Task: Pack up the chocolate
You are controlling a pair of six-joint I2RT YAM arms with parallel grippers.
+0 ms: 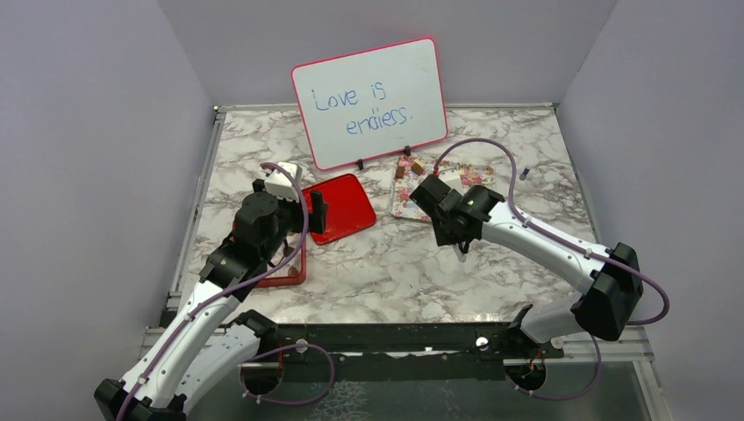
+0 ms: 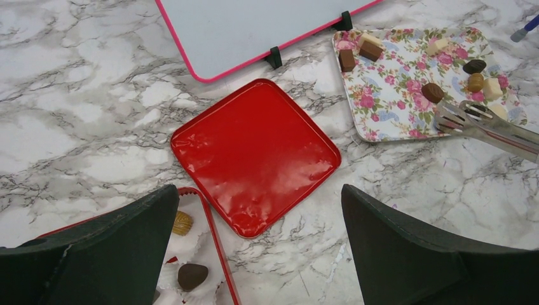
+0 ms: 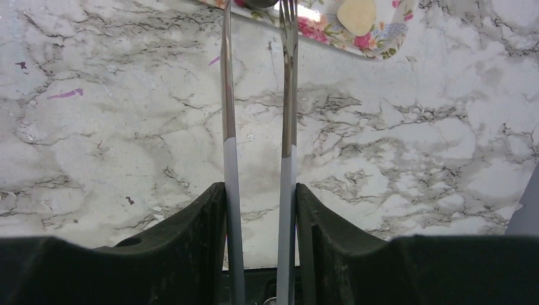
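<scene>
Several chocolates [image 2: 432, 92] lie on the flower-patterned tray [image 2: 394, 95]; they also show in the top view [image 1: 411, 165]. Two more chocolates [image 2: 192, 275] sit in white paper cups inside the red box base [image 2: 210, 235]. My left gripper [image 2: 260, 254] is open and empty, above the table between the box base and the red lid [image 2: 254, 155]. My right gripper [image 3: 260, 216] is shut on metal tongs [image 3: 227, 95]. The tongs' tips reach the tray's near edge [image 3: 330, 28], beside a cream piece [image 3: 356, 16]. A dark piece sits at the frame's top edge between the tips.
A pink-framed whiteboard [image 1: 368, 101] stands at the back behind the lid and tray. The red lid [image 1: 346, 206] lies flat mid-table, the box base [image 1: 285, 272] near the left arm. Grey walls enclose the marble table [image 1: 395, 263].
</scene>
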